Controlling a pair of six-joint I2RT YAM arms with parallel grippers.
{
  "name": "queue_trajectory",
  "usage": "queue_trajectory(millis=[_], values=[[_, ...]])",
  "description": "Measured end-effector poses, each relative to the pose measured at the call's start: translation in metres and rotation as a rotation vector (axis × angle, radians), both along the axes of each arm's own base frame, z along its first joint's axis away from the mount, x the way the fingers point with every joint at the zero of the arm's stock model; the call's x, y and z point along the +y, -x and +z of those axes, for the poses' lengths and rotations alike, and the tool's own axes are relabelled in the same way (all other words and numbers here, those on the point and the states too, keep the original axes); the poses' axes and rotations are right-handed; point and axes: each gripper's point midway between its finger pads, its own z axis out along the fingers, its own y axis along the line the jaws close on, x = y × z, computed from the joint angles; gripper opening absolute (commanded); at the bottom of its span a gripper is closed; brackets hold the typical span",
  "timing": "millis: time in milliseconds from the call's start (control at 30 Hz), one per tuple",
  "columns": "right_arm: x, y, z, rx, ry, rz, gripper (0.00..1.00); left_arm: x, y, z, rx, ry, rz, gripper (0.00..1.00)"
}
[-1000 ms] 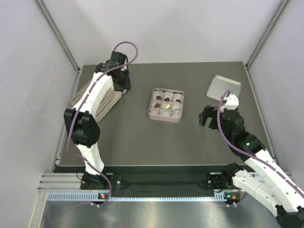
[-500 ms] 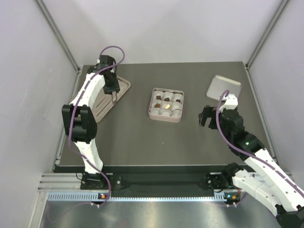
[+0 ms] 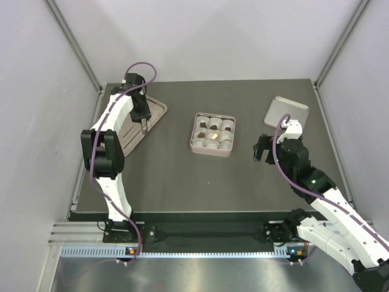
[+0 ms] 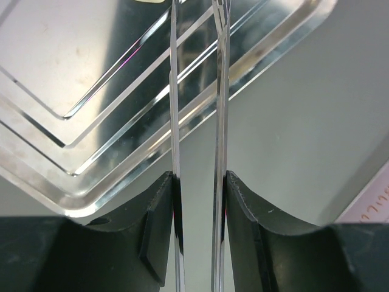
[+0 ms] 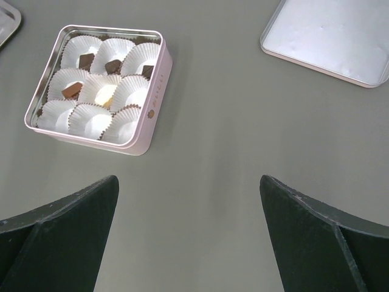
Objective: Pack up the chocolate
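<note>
Several chocolate pieces sit in the white paper cups of the square pink tin [image 3: 196, 145]: dark ones [image 5: 86, 60], a lighter brown one [image 5: 71, 91] and a cream one [image 5: 106, 94]. My left gripper [image 3: 143, 121] is over the metal tray [image 3: 157, 111] at the back left. It is shut on metal tweezers [image 4: 220, 91], whose blades stand slightly apart and reach past the tray's rim [image 4: 73, 73]. A cream speck [image 4: 149, 1] shows at the top edge of the left wrist view. My right gripper [image 3: 262, 149] is open and empty above bare table, right of the tin [image 5: 152, 115].
The tin's lid [image 3: 287, 111] lies flat at the back right; it also shows in the right wrist view [image 5: 331, 36]. Grey walls and frame posts close in the table on the left, back and right.
My left gripper has moved left and slightly nearer with the tweezers, from the tray's far right corner to over the tray. The right arm has barely moved.
</note>
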Motion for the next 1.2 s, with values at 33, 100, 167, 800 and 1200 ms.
queue_trajectory(millis=[33, 100, 167, 800, 1200], values=[[0.000, 0.000, 0.000, -0.002, 0.002, -0.001, 1.00, 0.001, -0.001, -0.005, 0.009, 0.001, 0.003, 0.42], [-0.001, -0.001, 0.000, -0.003, 0.004, -0.004, 1.00, 0.004, -0.001, -0.012, 0.023, 0.005, 0.008, 0.42], [-0.001, -0.001, 0.001, -0.004, 0.005, -0.006, 1.00, 0.007, -0.001, -0.020, 0.040, 0.006, 0.014, 0.42], [-0.002, -0.002, -0.003, 0.004, 0.021, -0.011, 1.00, 0.013, -0.006, -0.047, 0.076, 0.031, 0.003, 0.41], [-0.004, -0.001, 0.001, -0.008, 0.013, -0.014, 1.00, 0.012, 0.003, -0.039, 0.109, 0.055, -0.004, 0.31]])
